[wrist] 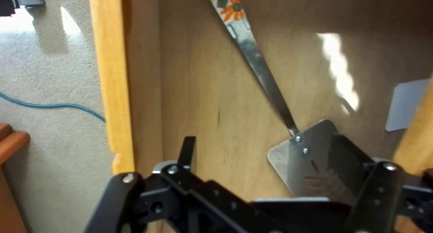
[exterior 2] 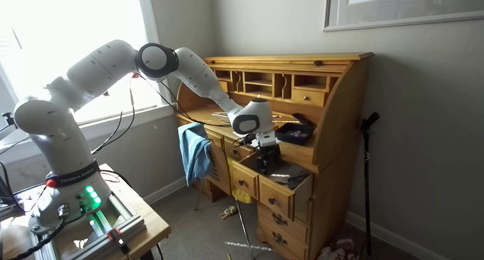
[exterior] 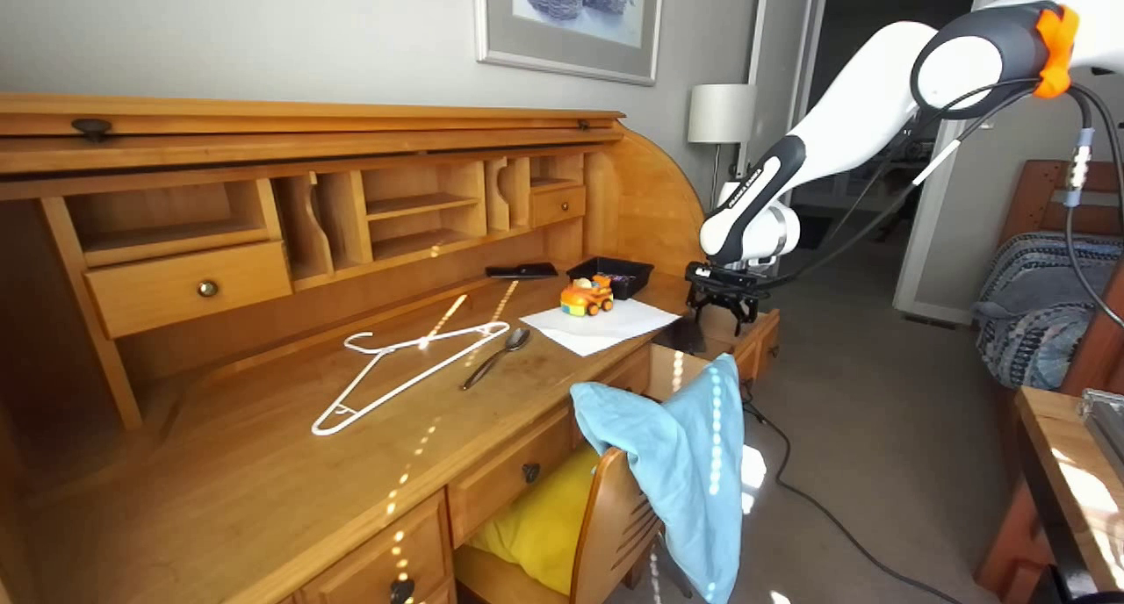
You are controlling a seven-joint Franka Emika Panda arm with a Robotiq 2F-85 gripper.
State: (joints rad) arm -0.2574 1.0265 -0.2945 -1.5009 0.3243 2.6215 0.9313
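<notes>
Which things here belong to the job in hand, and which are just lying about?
Seemingly in the job:
gripper, jaws open, at the pulled-out drawer
flower-handled spatula, inside the drawer, ungripped

Likely just lying about:
white hanger and spoon on the desk
orange toy vehicle on white paper
black tray
blue cloth over the chair
</notes>
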